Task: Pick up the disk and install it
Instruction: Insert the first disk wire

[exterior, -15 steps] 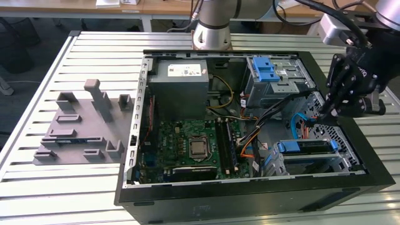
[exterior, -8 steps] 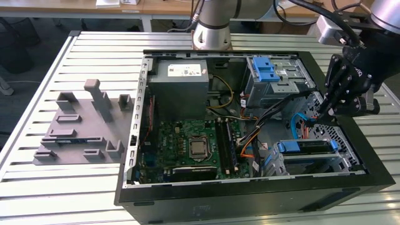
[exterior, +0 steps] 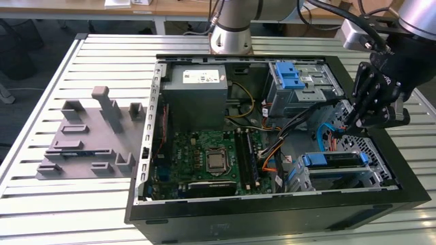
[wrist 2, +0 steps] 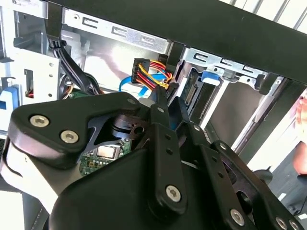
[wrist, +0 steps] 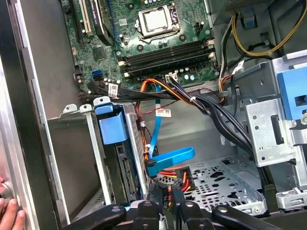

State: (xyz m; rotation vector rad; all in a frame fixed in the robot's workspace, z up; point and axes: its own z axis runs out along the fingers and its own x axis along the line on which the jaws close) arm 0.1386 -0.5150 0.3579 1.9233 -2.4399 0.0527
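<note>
The disk (exterior: 332,159), silver in its blue carrier, sits inside the lower drive cage at the case's corner on the exterior view's right. In the first wrist view I see the disk (wrist: 125,175) edge-on in that cage, its blue carrier tab (wrist: 112,128) sticking out. My gripper (exterior: 350,122) hangs just above and behind the cage, shut, with its black fingertips (wrist: 156,194) close together. My gripper (wrist: 165,195) is right at a cable plug with red, yellow and orange wires (wrist: 175,178). Whether it touches the plug is unclear. A blue flat cable (wrist: 170,157) curves beside it.
The open computer case (exterior: 272,217) lies on a slatted table. Inside are a grey power supply box (exterior: 197,94), a motherboard (exterior: 211,153), an upper silver cage with a blue latch (exterior: 293,76) and loose black cables (wrist: 201,103). A grey holder (exterior: 89,138) lies left. A person's hand (wrist: 7,211) rests at the case edge.
</note>
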